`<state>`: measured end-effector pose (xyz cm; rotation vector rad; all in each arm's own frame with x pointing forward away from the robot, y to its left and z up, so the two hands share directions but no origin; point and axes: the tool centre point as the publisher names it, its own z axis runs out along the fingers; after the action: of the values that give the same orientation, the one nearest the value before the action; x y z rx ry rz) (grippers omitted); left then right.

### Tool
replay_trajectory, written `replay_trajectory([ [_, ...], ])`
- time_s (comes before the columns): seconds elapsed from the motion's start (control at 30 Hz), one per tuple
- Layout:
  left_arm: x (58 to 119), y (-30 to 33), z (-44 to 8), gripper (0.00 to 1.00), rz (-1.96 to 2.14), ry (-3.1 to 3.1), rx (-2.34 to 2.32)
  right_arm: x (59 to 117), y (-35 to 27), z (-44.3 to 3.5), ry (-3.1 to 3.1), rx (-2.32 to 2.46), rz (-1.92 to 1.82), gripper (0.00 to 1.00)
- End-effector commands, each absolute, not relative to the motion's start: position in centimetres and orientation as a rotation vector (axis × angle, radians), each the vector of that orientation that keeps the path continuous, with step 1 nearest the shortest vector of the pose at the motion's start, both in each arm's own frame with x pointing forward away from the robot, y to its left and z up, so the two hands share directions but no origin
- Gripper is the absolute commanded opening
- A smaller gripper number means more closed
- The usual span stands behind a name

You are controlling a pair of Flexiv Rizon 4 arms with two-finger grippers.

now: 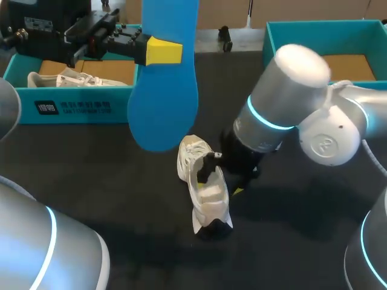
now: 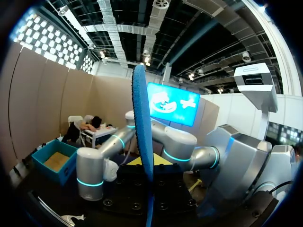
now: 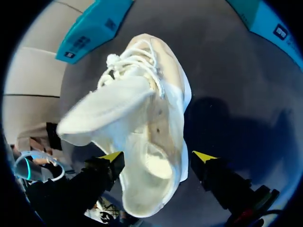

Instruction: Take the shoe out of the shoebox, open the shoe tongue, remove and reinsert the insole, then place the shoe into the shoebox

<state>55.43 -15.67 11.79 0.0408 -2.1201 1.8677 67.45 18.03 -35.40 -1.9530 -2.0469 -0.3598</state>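
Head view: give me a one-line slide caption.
Left pincer holds the blue insole aloft; right pincer, open, straddles the white shoe on the table.

The left arm [image 1: 54, 30] comes in from the far left, held high and roughly level. Its left gripper [image 1: 162, 51] is clamped on the blue insole [image 1: 163, 103], which hangs down from it. The right arm [image 1: 284, 103] bends steeply down toward the middle. The right gripper [image 3: 157, 158] is spread wide, its yellow fingertips [image 3: 112, 156] either side of the shoe [image 3: 151, 109], one against it and the other just clear.
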Motion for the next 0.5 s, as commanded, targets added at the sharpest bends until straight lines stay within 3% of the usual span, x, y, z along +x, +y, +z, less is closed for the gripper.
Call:
replay_trajectory([
  [0.03, 55.5, -15.7, 11.7, 0.0, 1.868, -2.118, 0.037, 66.0, 15.0, -33.1, -1.926, -1.95, -0.509, 1.0],
  [0.5, 55.5, -15.7, 11.7, 0.0, 1.868, -2.118, 0.037, 66.0, 14.4, -31.4, -1.926, -1.867, -0.605, 1.0],
])
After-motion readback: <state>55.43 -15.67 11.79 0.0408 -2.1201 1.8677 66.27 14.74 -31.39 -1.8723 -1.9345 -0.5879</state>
